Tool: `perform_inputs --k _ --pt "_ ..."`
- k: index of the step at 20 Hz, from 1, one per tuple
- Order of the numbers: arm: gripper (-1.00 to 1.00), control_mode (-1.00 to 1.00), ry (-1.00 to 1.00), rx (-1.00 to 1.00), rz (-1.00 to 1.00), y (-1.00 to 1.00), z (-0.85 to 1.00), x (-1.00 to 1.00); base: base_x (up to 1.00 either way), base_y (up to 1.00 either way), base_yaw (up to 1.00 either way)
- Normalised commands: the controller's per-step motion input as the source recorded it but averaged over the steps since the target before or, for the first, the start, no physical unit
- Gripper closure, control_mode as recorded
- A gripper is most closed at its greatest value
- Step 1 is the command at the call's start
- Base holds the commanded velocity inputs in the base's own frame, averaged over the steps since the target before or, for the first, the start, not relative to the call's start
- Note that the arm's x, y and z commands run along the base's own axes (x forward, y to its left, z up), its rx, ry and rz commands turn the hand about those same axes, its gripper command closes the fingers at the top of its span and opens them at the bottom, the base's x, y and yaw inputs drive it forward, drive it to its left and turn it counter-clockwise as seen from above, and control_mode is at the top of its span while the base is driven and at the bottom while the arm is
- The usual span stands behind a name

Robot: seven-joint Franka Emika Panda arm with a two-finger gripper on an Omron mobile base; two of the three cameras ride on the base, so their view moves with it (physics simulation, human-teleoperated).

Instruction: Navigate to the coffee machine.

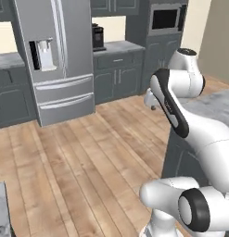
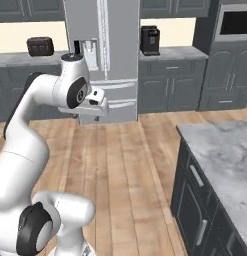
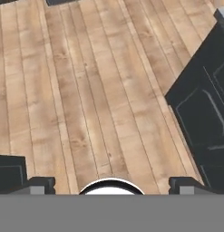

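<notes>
Floorboards (image 3: 95,90) of pale wood lie right under your gripper (image 3: 111,186), whose two dark fingertips (image 3: 41,185) stand wide apart with nothing between them. Close on your right you have a dark island cabinet (image 2: 200,200) under a grey marble top (image 2: 230,150); its near corner juts toward the arm, and the hand view shows its dark door panels (image 3: 204,113) just beside the right fingertip. Ahead of you the wood floor runs open between that island and the far wall. At the far side you see a steel fridge (image 2: 102,60) standing proud of the dark base cabinets (image 2: 170,92). The coffee machine (image 2: 149,40) sits on the grey counter (image 2: 170,54) just right of the fridge, against the cream wall. A built-in microwave (image 2: 235,22) is farther right, and a toaster (image 2: 40,46) sits on the counter left of the fridge.
</notes>
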Motion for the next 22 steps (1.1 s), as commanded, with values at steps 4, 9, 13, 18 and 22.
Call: perform_inputs --k 4,9,13,18,22 --pt "-1.0 1.0 0.0 0.0 0.0 0.0 0.0 0.0 0.0 0.05 0.42" --pt "-1.0 1.0 0.0 0.0 0.0 0.0 0.0 0.0 0.22 0.0 0.01" --pt "-1.0 1.0 0.0 0.0 0.0 0.0 0.0 0.0 0.97 0.0 0.09" --pt "-1.0 1.0 0.0 0.0 0.0 0.0 0.0 0.0 1.0 0.0 0.09" --pt "-1.0 1.0 0.0 0.0 0.0 0.0 0.0 0.0 1.0 0.0 0.09"
